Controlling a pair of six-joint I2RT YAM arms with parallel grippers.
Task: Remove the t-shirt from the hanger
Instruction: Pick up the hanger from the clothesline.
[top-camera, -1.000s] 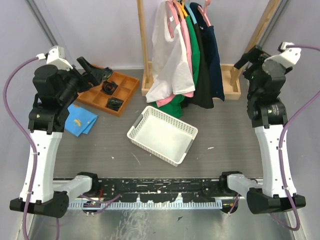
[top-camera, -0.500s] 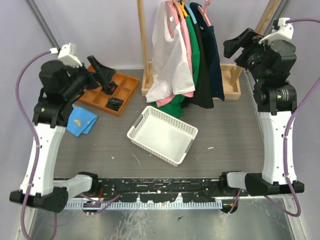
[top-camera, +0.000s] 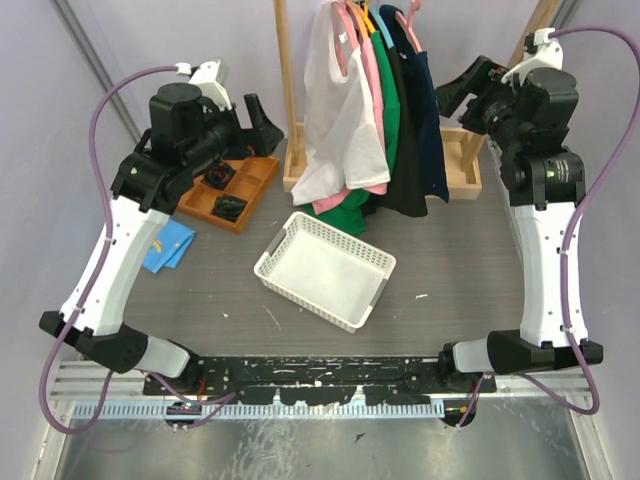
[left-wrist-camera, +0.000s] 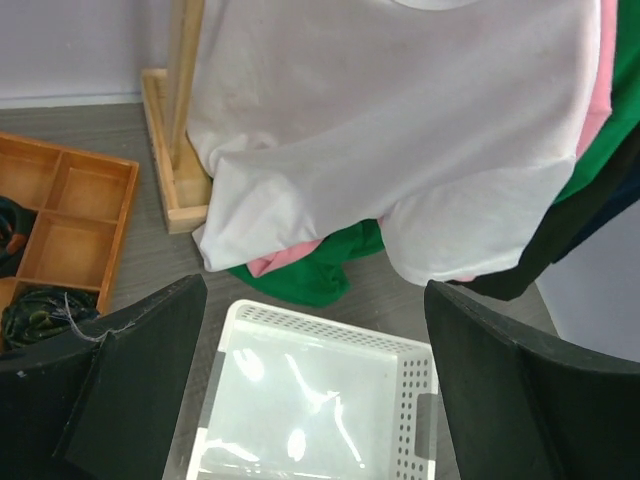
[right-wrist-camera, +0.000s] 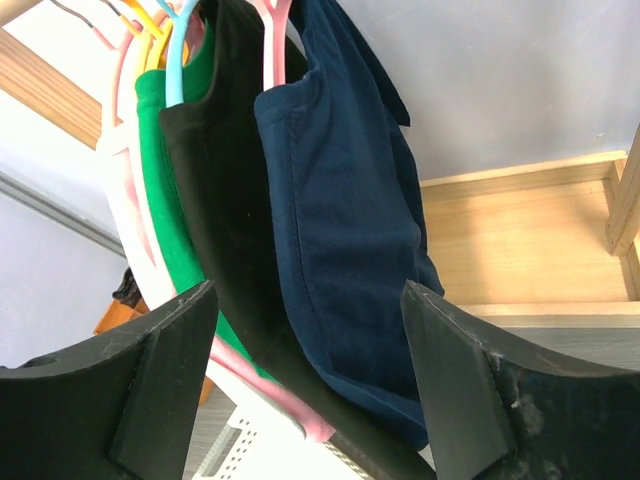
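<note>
When I look from the top, my left gripper (top-camera: 262, 113) hangs just left of the white t-shirt (top-camera: 335, 115) and my right gripper (top-camera: 458, 90) just right of the navy t-shirt (top-camera: 433, 120). Both shirts hang on the wooden rack (top-camera: 285, 90). On the left wrist view, the fingers (left-wrist-camera: 130, 380) stand wide apart, holding nothing, with the white basket (left-wrist-camera: 415, 390) below. On the right wrist view, the fingers (right-wrist-camera: 450, 370) are apart too, and the navy t-shirt is on its pink hanger (right-wrist-camera: 272, 30), untouched.

No writing or label is legible anywhere.
</note>
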